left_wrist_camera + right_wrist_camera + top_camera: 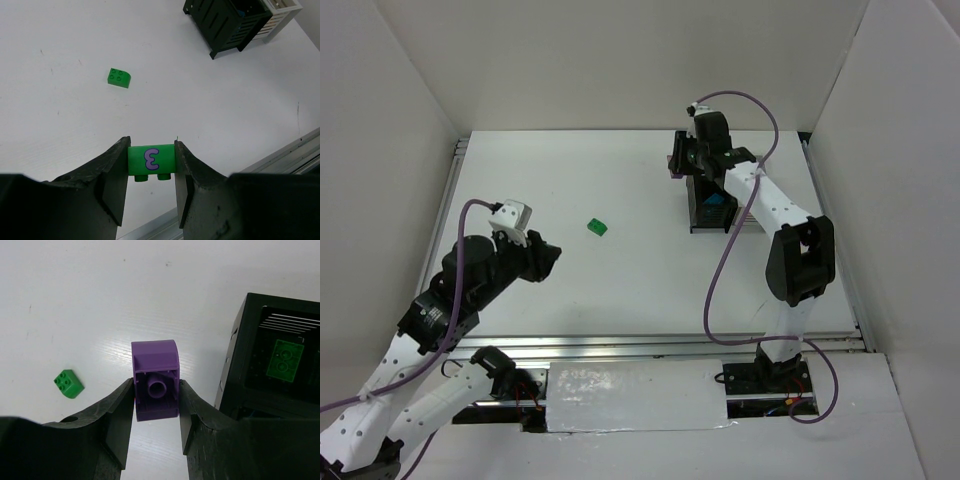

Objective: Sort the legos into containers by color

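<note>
table (620, 300): white and matte, with a few faint scuffs and dark specks in the wrist views; it fills the floor of the enclosure.
walls (620, 60): plain white panels rise at the left, right and far sides of the table.
rail (650, 346): bare aluminium framing runs along the near edge and up both sides.
glossy sheet (635, 398): a shiny white patch on the near ledge, between the two arm bases.
cables (708, 300): a purple lead loops along each arm.
left gripper (151, 150): over the left part of the table, jaws closed snugly on the printed green brick (151, 161), one finger against each end.
printed green brick: held level, a purple squiggle facing the wrist camera, studs pointing down.
right gripper (156, 390): far and right of centre, just left of the black bin (235, 375), jaws pinched on the purple brick (156, 375).
purple brick: round-topped, clamped by two sides, its hollow underside and round tube turned to the wrist camera.
loose green brick (597, 227): alone on the table near the middle, studs up, well apart from both grippers and left of the bins.
black bin: open-topped with slotted sides, standing at the far right of the table.
stored green brick (285, 360): lying flat inside the black bin.
white bin (280, 10): shorter, just beside the black one; only a corner shows.
</note>
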Controlling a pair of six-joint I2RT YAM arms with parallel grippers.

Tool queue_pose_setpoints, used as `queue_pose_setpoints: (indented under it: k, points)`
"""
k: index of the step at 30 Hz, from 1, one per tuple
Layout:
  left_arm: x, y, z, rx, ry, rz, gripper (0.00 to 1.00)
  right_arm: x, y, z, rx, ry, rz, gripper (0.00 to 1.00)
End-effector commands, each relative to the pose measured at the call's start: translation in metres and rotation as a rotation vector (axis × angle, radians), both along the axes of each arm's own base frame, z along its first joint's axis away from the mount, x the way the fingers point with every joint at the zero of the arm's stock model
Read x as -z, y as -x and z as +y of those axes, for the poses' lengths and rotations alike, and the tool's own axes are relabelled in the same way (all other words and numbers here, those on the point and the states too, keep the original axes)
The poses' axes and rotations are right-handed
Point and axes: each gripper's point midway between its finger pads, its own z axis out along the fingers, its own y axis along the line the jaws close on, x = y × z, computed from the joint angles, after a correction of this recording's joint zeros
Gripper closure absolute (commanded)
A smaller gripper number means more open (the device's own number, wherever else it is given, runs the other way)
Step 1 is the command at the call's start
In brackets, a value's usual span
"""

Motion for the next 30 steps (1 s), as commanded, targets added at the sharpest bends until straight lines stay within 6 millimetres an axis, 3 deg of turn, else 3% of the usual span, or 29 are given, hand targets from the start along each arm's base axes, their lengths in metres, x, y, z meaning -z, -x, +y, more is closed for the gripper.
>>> queue_pose_setpoints:
  k: [1,22,26,30]
  points:
    - [-0.006,-0.01,0.003,-0.032,-0.001,-0.035,1.0,-0.044,-0.006,0.015,-0.038,-0.074,-0.093,1.0]
    - [-0.002,-0.019,0.012,-0.087,-0.012,-0.03,1.0,-0.045,-0.01,0.019,-0.055,-0.068,-0.106,1.0]
    - [-0.003,-0.019,0.012,-0.086,-0.006,-0.032,1.0,-0.044,-0.015,0.001,-0.001,-0.019,-0.113,1.0]
    - [-0.005,-0.017,0.012,-0.077,-0.005,-0.036,1.0,-0.042,-0.023,-0.038,0.096,0.041,-0.118,1.0]
